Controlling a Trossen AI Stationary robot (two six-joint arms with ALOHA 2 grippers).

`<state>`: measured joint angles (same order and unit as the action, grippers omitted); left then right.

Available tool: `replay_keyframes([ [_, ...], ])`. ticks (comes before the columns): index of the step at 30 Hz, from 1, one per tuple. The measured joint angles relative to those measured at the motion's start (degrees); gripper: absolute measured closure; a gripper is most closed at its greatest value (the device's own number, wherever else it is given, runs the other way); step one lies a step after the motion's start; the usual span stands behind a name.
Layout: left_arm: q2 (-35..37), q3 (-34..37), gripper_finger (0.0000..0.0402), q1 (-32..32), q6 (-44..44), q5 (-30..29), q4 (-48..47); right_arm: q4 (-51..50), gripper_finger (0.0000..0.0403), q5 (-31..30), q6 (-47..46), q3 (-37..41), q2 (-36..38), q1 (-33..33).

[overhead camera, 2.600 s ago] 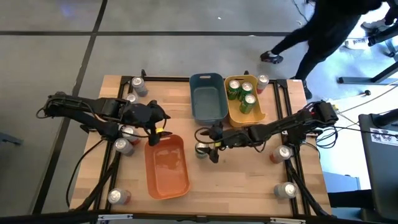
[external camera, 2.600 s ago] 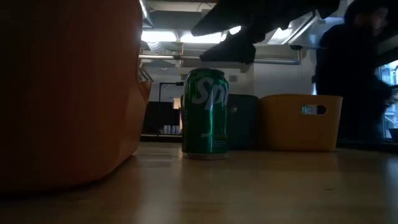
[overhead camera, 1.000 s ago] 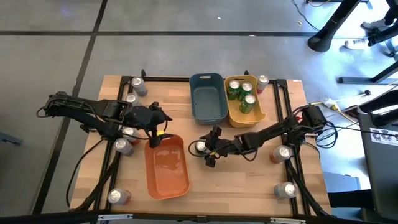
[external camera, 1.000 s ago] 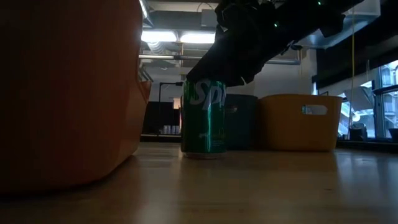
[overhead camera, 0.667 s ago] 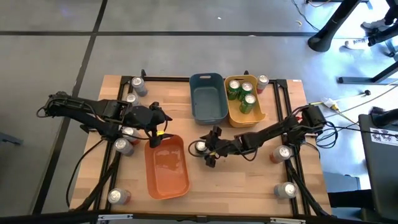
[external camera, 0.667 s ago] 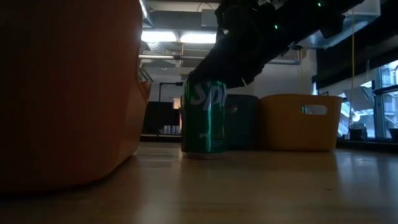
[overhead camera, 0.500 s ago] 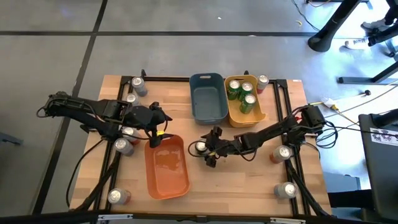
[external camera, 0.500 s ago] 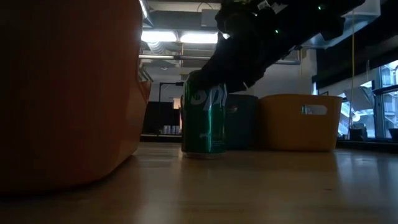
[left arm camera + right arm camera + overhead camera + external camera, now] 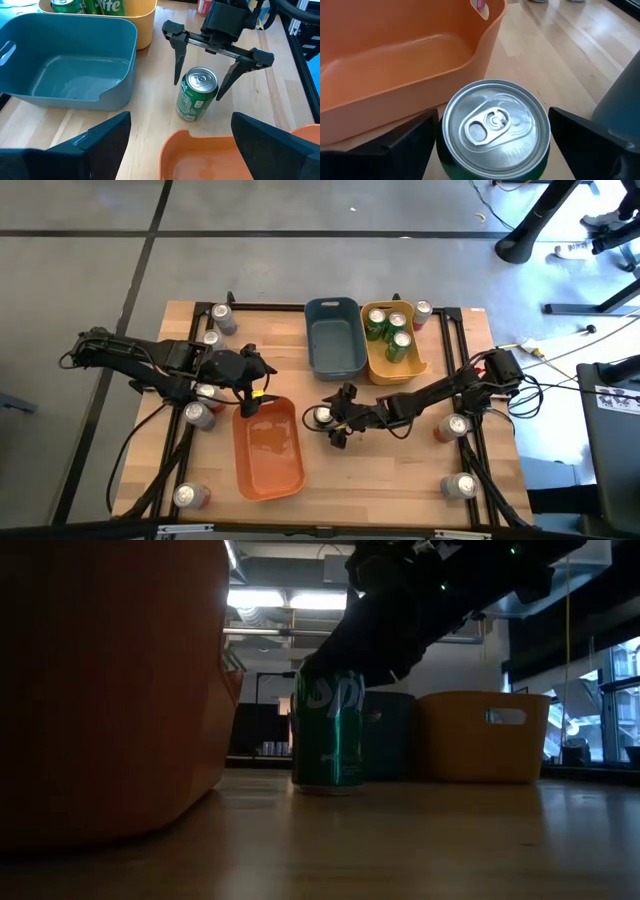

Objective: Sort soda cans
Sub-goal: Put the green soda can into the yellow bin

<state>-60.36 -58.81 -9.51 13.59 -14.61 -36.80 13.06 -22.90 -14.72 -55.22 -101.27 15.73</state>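
Jaws of the right gripper [image 9: 216, 82] are standing wide open, one finger on each side of the upright green aluminium soda can [image 9: 196, 94], with clear gaps showing between the fingers and the can wall, so nothing is being gripped yet. Compared with a couple of seconds ago, the right arm has come down: then the gripper was hanging above the can, and now it is bracketing it near the centre of the high view [image 9: 321, 417], just right of the orange plastic bin [image 9: 268, 446]. Over the last second it has hardly been moving, which suggests the approach is finished and the closing is what is coming next.

Open too is the left gripper [image 9: 180, 145]; it is holding nothing and waiting left of centre in the high view, above the upper end of the orange bin.

Three green cans are already sitting in the yellow plastic bin [image 9: 378, 366] in the upper middle of the frame, beside the empty blue-grey plastic bin [image 9: 334, 358]. That is probably where this can is heading. Several other cans are standing along the table's left and right edges, unsorted
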Motion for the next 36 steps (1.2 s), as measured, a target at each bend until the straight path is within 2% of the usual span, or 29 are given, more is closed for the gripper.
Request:
replay_keyframes([
  [3, 0.0, 0.0, 0.0068, 0.0, 0.1, 0.0, 0.0, -0.13, 0.005, 0.0, -0.04, -0.02, 0.02, 0.0],
  [9, 0.0, 0.0, 0.0068, -0.01, 0.12, 0.0, 0.0, -0.52, 0.0121, -1.65, -0.5, -0.09, 0.12, 0.02],
  [14, 0.0, 0.0, 0.0068, -0.01, -0.04, 0.01, 0.01, -3.62, 0.0122, -3.4, -0.28, 0.02, 3.14, 0.0],
  [18, 0.0, 0.0, 0.0068, 0.01, -0.05, 0.02, 0.0, -8.94, 0.0122, -6.85, -0.35, -0.09, 10.17, 0.03],
  [23, 0.0, 0.0, 0.0068, 0.01, -0.29, 0.02, 0.05, -19.59, 0.012, -13.05, -0.46, -0.06, 20.3, 0.0],
  [29, 0.0, 0.0, 0.0068, 0.01, -0.3, 0.02, 0.05, -31.25, 0.0121, -23.34, -2.92, -0.06, 30.8, 0.0],
  [33, 0.0, 0.0, 0.0068, 0.01, -0.31, 0.02, 0.15, -38.46, 0.0121, -31.32, -6.34, -0.11, 34.91, -1.56],
  [36, 0.0, 0.0, 0.0068, 0.01, -0.3, 0.02, 0.39, -43.03, 0.0118, -31.85, -9.88, -0.11, 35.42, -5.58],
])
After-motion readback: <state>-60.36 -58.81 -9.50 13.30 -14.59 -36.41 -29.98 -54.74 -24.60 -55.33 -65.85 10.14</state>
